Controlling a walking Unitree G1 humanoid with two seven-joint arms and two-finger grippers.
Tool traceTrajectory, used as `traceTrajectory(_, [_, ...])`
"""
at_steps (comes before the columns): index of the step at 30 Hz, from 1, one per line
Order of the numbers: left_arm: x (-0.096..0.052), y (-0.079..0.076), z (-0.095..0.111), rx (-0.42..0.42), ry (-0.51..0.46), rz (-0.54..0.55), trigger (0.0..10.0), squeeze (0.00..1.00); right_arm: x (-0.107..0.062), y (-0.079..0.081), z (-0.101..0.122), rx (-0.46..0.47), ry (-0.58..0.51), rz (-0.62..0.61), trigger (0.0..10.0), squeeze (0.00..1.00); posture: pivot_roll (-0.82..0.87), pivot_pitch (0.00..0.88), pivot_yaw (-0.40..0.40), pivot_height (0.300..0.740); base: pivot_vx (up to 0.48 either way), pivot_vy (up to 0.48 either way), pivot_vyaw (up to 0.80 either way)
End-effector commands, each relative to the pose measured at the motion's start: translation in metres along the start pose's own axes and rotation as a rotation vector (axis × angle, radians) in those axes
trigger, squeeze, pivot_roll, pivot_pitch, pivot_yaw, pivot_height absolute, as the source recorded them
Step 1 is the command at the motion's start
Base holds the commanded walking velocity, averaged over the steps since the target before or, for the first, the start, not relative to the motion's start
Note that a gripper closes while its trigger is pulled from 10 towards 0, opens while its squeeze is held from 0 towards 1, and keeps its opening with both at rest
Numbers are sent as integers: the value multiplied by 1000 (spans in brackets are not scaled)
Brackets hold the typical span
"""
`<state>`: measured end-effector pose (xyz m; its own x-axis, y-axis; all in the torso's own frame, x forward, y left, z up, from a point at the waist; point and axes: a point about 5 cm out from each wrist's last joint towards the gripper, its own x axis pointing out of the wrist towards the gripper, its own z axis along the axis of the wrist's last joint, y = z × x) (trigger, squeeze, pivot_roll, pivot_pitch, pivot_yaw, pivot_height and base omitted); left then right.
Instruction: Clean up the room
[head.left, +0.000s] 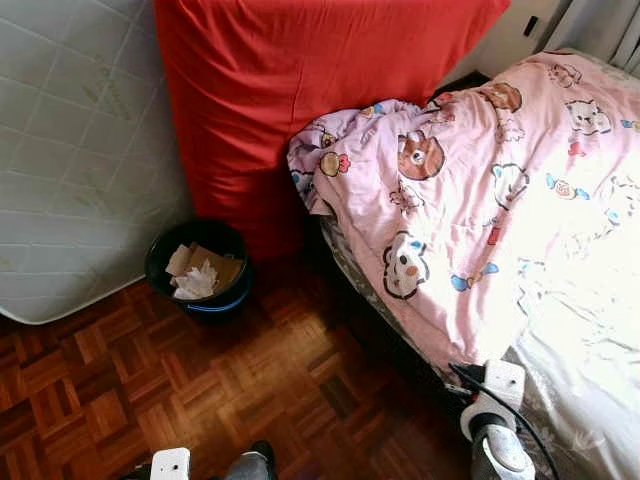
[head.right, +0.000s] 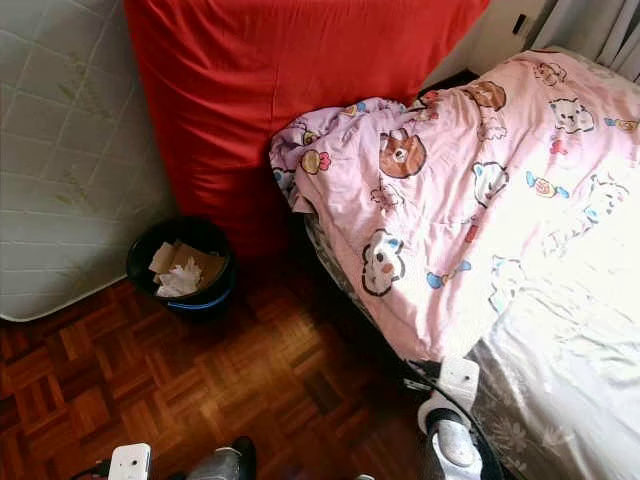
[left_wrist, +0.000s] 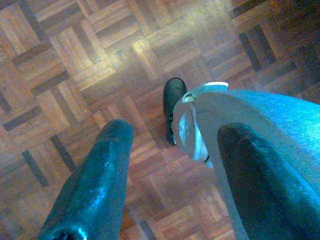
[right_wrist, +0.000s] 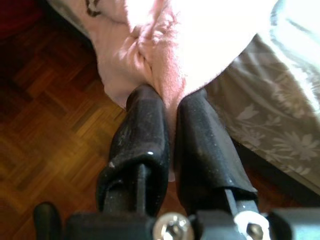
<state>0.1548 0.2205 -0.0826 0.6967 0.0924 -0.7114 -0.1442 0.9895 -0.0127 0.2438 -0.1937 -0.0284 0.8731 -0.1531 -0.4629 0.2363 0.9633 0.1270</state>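
A pink blanket (head.left: 480, 200) printed with cartoon animals lies crumpled over the bed, its lower edge hanging toward the floor. In the right wrist view my right gripper (right_wrist: 170, 102) is shut on a fold of that pink blanket (right_wrist: 165, 45) at the bed's side. The right arm (head.left: 492, 415) reaches to the blanket's bottom edge. My left gripper (left_wrist: 175, 131) is open and hangs low over the parquet, beside my own leg (left_wrist: 250, 115) and black foot (left_wrist: 174, 100), with nothing between its fingers.
A black bin (head.left: 160, 250) holding crumpled paper (head.left: 195, 282) stands on the parquet floor (head.left: 250, 390). A red mattress (head.left: 280, 90) and a white quilted mattress (head.left: 70, 150) lean upright behind it. A grey floral sheet (right_wrist: 280, 125) covers the bed under the blanket.
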Motion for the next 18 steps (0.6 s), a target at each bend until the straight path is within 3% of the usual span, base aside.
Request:
traceTrajectory(1, [-5,3,-13,11,55,2,10000,0,-4,-4,-14,35,67,-17,10000,0,125,222,-71,740,0,0,0])
traceTrajectory(8, [-5,3,-13,17,57,0,10000,0,-4,-6,-15,52,82,-20,10000,0,124,226,-74,740,0,0,0])
traceTrajectory(9, [-5,3,-13,17,57,-1,10000,0,-4,-7,-15,53,81,-20,10000,122,123,227,-73,740,0,0,0])
traceTrajectory(10, [-5,3,-13,17,57,-1,10000,0,-4,-7,-15,54,82,-20,10000,122,123,227,-73,740,0,0,0])
traceTrajectory(11, [-5,3,-13,18,57,-1,10000,0,-3,-7,-15,55,83,-19,10000,1000,124,229,-74,740,0,0,0])
traceTrajectory(18, [-5,3,-13,21,58,-3,10000,0,-2,-1,-15,69,98,25,10000,1000,120,230,-72,740,0,0,0])
